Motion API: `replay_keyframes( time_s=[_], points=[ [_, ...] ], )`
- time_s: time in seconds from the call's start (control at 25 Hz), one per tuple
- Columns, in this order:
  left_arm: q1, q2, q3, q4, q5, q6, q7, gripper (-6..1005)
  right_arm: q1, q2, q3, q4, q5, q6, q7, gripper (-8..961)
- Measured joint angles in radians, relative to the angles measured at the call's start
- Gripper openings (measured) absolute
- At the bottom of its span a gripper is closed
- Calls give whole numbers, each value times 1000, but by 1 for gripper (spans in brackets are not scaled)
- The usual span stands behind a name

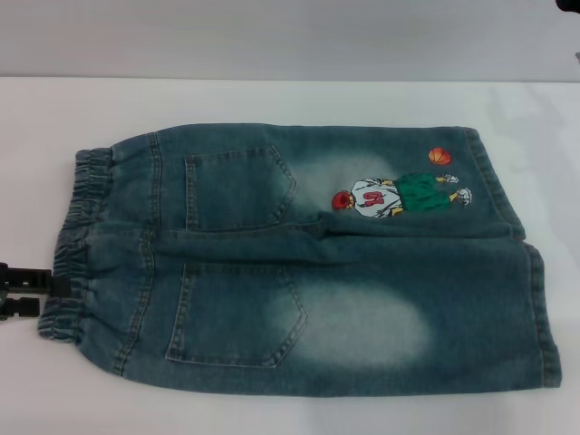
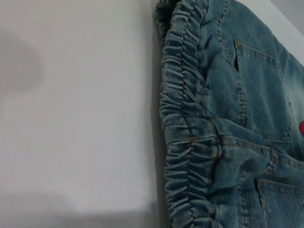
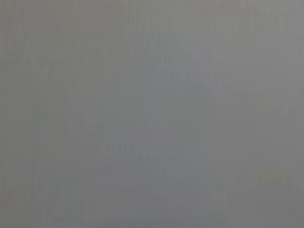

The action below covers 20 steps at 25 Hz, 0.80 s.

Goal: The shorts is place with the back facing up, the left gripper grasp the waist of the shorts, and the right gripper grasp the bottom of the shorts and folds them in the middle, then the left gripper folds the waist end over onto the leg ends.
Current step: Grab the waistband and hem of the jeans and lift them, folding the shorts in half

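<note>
Item: denim shorts [image 1: 308, 258], flat on my white table [image 1: 272, 100], back pockets up, unfolded; no fold begun. Waistband [image 1: 77, 245] at nine o'clock, leg hems [image 1: 530, 272] at three. My left gripper [image 1: 27, 290] sits just beside the waistband; jaw state I cannot tell. Right gripper not visible. Both folds remain.
</note>
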Motion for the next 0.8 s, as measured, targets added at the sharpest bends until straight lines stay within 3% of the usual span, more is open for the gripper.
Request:
replay_keyframes(
  time_s=[0.8],
  points=[
    [-8, -2, 1, 0, 0, 9, 0, 671, 6, -2, 0, 0, 0, 0, 0, 548]
  ],
)
